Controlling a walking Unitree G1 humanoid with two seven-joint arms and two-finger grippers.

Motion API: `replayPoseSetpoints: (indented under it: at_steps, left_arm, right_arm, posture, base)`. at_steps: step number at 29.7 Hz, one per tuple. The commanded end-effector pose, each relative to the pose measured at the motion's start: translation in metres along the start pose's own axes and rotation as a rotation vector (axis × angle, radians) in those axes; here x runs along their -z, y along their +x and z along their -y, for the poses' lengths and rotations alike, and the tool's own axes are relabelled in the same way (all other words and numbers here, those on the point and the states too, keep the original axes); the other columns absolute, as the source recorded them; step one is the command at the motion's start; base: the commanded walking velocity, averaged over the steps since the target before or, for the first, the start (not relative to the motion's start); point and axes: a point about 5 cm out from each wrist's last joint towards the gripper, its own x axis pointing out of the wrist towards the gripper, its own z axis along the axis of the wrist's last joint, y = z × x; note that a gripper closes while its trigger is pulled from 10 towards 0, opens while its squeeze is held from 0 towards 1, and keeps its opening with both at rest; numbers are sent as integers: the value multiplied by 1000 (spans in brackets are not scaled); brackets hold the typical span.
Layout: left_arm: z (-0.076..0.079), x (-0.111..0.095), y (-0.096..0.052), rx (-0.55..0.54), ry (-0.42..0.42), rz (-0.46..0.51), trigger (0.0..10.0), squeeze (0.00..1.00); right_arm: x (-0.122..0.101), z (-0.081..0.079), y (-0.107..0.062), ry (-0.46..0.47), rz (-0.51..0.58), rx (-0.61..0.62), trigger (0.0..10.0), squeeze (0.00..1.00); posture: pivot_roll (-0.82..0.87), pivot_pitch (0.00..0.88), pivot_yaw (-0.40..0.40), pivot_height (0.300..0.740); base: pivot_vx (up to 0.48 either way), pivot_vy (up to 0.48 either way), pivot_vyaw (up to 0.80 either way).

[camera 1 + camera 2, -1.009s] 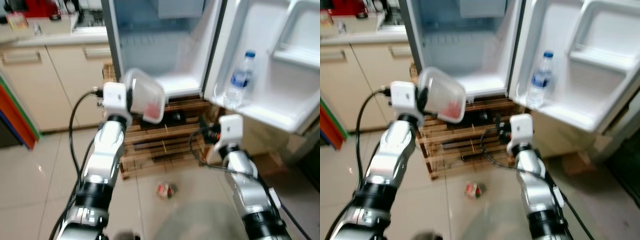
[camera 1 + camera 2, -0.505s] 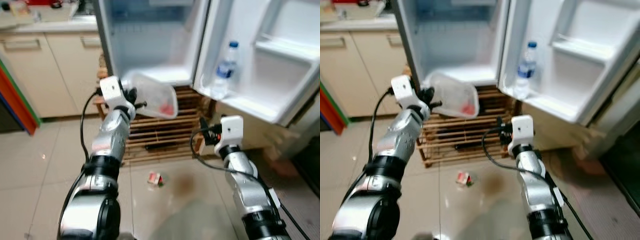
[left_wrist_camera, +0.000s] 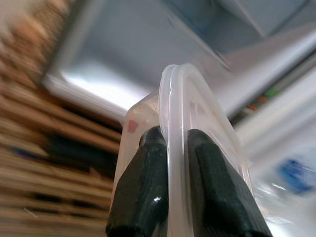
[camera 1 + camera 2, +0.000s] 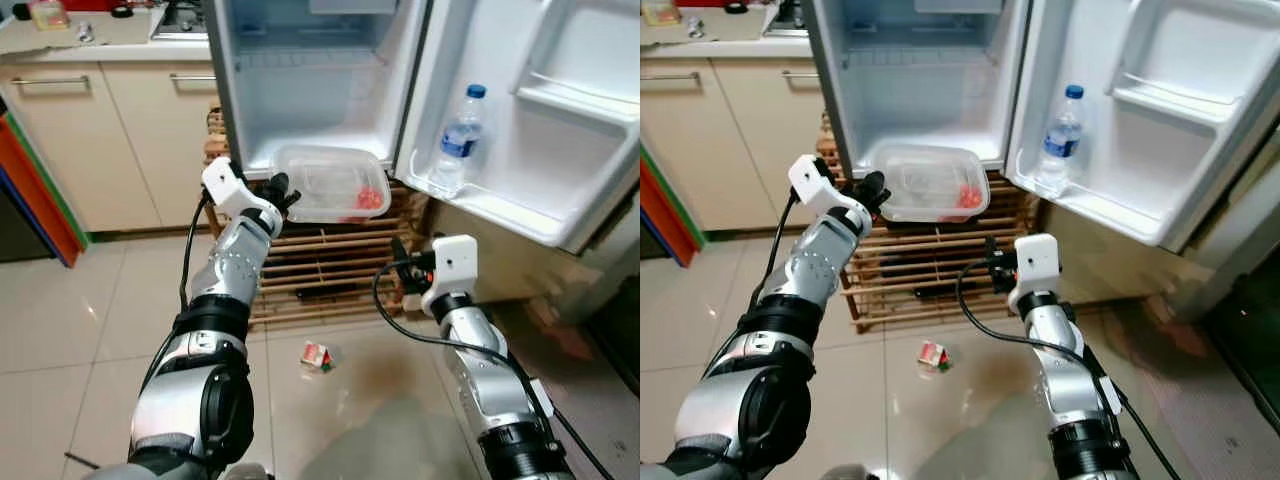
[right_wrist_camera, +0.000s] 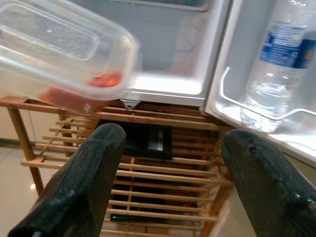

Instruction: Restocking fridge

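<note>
A clear lidded plastic container (image 4: 331,184) with red food inside hangs tilted just in front of the open fridge's (image 4: 300,90) lower sill. My left gripper (image 4: 282,190) is shut on its near rim, the two black fingers (image 3: 143,187) pinching the lid edge. My right gripper (image 5: 170,182) stands open and empty lower down, in front of the wooden rack, facing the fridge. A water bottle (image 4: 459,140) stands in the lower shelf of the open door (image 4: 560,150).
A slatted wooden rack (image 4: 320,270) stands under the fridge. A small red and white carton (image 4: 318,356) lies on the tiled floor. Beige cabinets (image 4: 110,130) and a counter lie to the left. A red, green and blue panel (image 4: 30,190) is at the far left.
My left gripper has carried the container forward, still tilted, from in front of the rack to the fridge sill. The camera has shifted. The right arm stays about the same.
</note>
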Motion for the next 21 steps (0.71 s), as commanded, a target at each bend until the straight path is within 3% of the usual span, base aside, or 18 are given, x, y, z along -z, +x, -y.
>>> replayPoseSetpoints:
  at_steps: [1,5,21]
  left_arm:
    - [15,-16,4,32,131,64,10000,0]
    - [23,-17,5,61,213,69,10000,0]
    - [31,-22,5,81,202,108,10000,0]
  right_arm:
    - [-2,0,-1,-7,12,-1,10000,20]
    - [-2,-2,-1,-4,13,-3,10000,16]
    - [1,-4,-2,-3,3,-15,10000,20]
  posture:
    - [95,0,-5,740]
    - [97,0,-4,740]
    - [100,0,-2,740]
  base:
    - [480,0,0]
    - [480,0,0]
    - [474,0,0]
